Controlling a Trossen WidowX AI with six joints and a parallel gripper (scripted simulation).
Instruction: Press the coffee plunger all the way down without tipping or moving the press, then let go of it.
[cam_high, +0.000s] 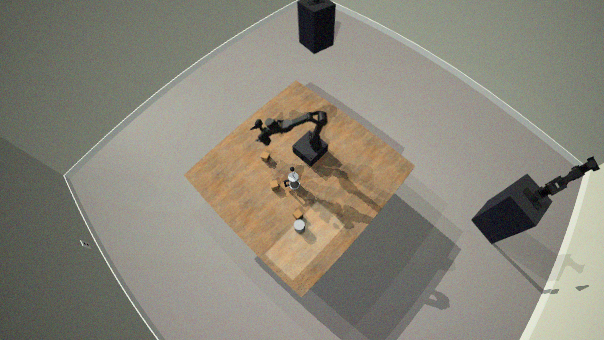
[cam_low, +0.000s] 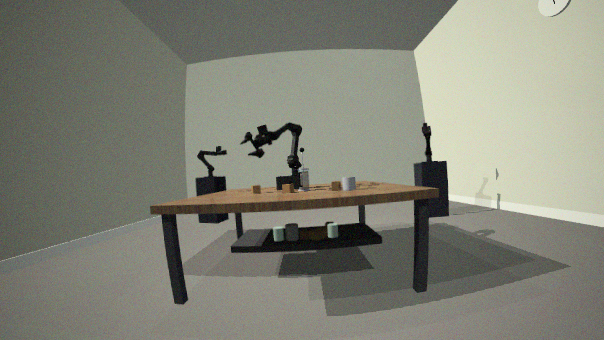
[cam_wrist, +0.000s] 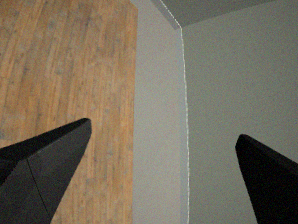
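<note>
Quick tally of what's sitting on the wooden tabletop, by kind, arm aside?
Small tan wooden cubes: 3
Glass coffee press with black plunger knob: 1
Pale grey cylindrical cup: 1
Total: 5

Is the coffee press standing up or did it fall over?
Standing up. The coffee press sits upright on the table, plunger knob pointing straight up, far from the gripper.

three wooden cubes (cam_high: 265, 156) on the table, one coffee press (cam_high: 293, 179), one grey cylinder (cam_high: 299, 226), three cups (cam_low: 292, 231) on the lower shelf
</note>
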